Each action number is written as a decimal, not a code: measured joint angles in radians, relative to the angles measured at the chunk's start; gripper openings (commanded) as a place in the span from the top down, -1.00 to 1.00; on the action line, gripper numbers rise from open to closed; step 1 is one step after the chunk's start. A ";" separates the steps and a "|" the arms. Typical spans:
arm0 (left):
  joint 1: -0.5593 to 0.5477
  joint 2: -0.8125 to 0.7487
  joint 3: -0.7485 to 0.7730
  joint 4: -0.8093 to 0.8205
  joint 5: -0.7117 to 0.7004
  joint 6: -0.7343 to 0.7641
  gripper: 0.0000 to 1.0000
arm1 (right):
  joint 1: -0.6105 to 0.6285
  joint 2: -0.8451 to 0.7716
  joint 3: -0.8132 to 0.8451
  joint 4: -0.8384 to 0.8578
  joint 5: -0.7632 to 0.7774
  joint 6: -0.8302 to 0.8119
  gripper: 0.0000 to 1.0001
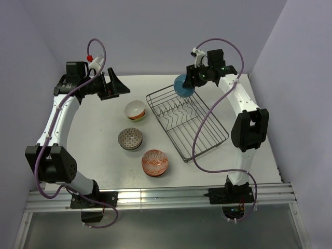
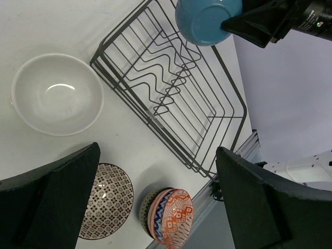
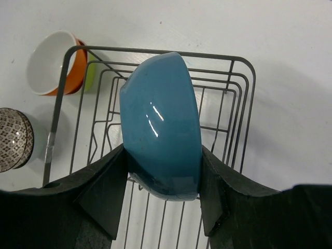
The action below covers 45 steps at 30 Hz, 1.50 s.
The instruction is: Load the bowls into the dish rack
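Over the far end of the dish rack (image 1: 187, 122), the right pincer (image 3: 162, 174) is clenched on the blue bowl (image 3: 161, 124), one finger pressed against each side of it. That bowl is held tipped on edge, its glossy outside towards the wrist camera, above the wires at the rack's far corner; whether it touches them cannot be told. No bowl sits in the rack, and its rows of bent wire prongs stand bare. The rack lies at a slant on the white table (image 1: 104, 155). Well to its left, the left pincer (image 2: 157, 155) hangs released, fingers spread wide with nothing between them, above the table's far left part. Just beside the rack's far left corner sits an orange bowl (image 1: 135, 110), white inside and upright, with a sliver of lime green showing against it in the right wrist view. Nearer the arm bases comes a dark patterned bowl (image 1: 129, 138), then a red-orange patterned bowl (image 1: 155, 162) at the rack's near corner, topping a small stack with a blue zigzag band beneath.
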 measured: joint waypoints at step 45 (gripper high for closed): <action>0.000 0.056 -0.002 0.002 0.002 -0.019 -0.99 | 0.058 0.093 0.003 0.029 0.218 0.174 1.00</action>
